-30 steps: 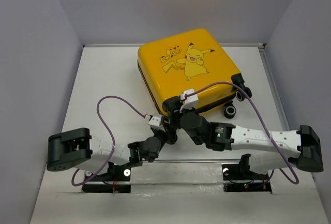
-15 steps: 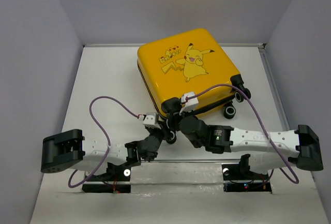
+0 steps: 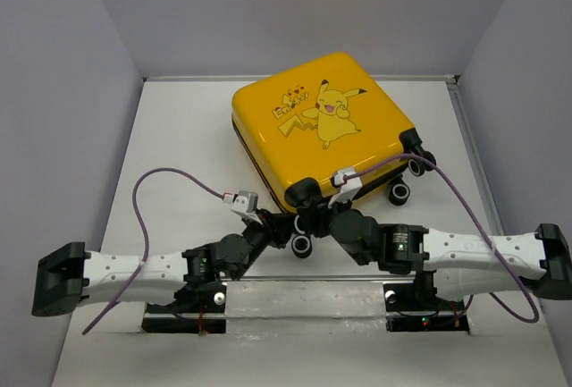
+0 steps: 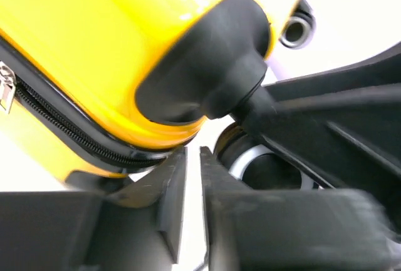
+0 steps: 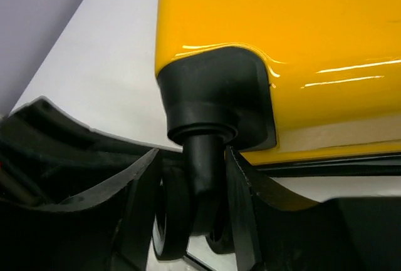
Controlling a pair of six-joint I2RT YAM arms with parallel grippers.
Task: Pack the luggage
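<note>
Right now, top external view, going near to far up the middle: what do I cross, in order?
mounting rail → near caster wheel → luggage → back wall

A caster filled the right gripper's gap. The luggage corner blocked just ahead of the left gripper's near-closed fingers; open table lay left of them.

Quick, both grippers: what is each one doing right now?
Left gripper: all but shut, nothing between its fingers.
Right gripper: half open around a caster at the corner of the luggage.
</note>
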